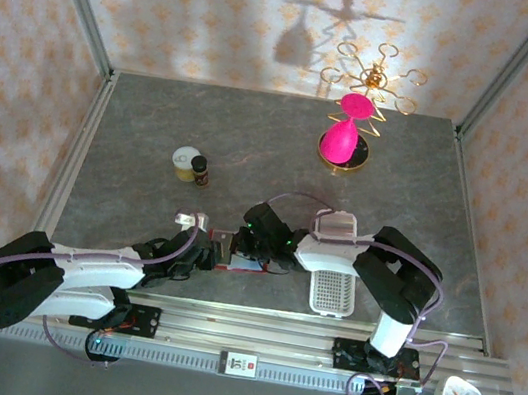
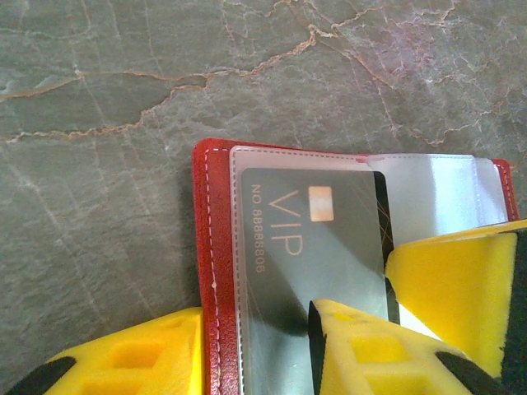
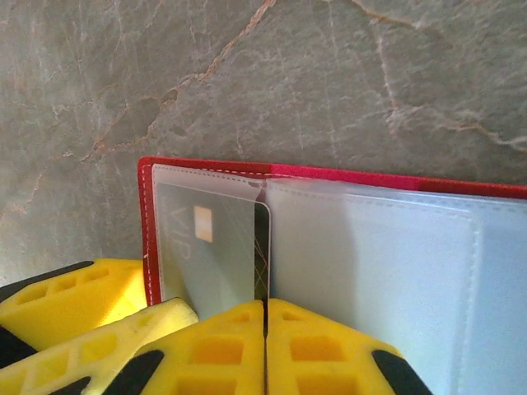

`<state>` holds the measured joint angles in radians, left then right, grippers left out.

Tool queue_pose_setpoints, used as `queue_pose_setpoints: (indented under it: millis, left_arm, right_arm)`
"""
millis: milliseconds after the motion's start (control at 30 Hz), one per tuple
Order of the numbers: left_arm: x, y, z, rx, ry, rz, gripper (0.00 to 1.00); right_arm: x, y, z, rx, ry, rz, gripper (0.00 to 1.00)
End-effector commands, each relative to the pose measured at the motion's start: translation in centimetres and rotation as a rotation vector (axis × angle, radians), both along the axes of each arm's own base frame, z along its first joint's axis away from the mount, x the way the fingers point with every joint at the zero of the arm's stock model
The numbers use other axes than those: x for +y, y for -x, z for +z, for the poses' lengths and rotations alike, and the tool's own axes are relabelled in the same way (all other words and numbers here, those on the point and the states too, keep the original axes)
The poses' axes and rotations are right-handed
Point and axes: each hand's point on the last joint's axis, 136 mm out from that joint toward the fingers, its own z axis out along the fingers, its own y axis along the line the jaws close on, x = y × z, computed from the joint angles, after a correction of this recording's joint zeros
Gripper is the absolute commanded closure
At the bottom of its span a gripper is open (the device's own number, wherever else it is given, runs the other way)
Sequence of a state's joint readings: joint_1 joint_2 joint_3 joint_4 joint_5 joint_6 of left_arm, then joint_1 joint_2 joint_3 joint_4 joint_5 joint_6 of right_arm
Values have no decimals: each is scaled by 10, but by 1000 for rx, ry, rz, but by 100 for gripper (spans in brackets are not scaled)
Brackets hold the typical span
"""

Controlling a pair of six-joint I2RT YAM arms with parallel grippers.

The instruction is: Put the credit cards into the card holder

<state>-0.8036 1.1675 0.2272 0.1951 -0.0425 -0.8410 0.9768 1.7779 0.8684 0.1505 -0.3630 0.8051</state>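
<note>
One credit card (image 2: 305, 247) in play: dark grey, marked VIP, lying flat inside the end clear sleeve (image 2: 288, 159) of the card holder (image 2: 202, 271), next to the stitched outer border. Card holder spread open and flat on the table (image 2: 123, 123), between the two claws, toward the near side in the top view. Card almost home, with only a narrow dark strip of its long edge outside the sleeve mouth, on the fold side. Long axis of card parallel to the red outer border and to the fold, so travel still needed judged to be sideways, across the short axis, toward that border. Right claw (image 3: 265, 317) clenched tight, fingertips pressed together, sitting right at the exposed strip; touching it or just shy, cannot tell; nothing visibly pinched. Left claw (image 2: 255, 317) part-spread, straddling the outer border: one finger on bare table beside the red edge, the other on top of the sleeve over the card, apparently pinning rather than gripping. Right arm the nearer to the free edge, hence the likely pusher; card lying from it toward the left claw. Risks judged: sleeve mouth buckling, holder sliding under a weak pin.
</note>
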Motion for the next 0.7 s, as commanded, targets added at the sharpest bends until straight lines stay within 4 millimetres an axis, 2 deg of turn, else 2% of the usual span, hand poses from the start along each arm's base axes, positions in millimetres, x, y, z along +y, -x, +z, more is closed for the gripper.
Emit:
queue_pose_setpoints:
  millis: [0, 167, 300, 500, 667]
  left_arm:
    - [1, 30, -32, 148, -5, -53, 66]
    - [2, 31, -34, 150, -12, -52, 71]
    - [5, 31, -36, 152, -21, -51, 75]
    - [8, 32, -38, 155, -34, -48, 76]
    - [9, 33, -40, 160, -50, -56, 77]
  right_arm:
    - [17, 3, 14, -8, -90, 13, 92]
    - [14, 1, 21, -29, -90, 2, 91]
    - [-2, -3, 25, -68, -25, -36, 88]
    - [-31, -2, 31, -100, 45, -87, 75]
    - [-48, 5, 22, -86, 78, -115, 65]
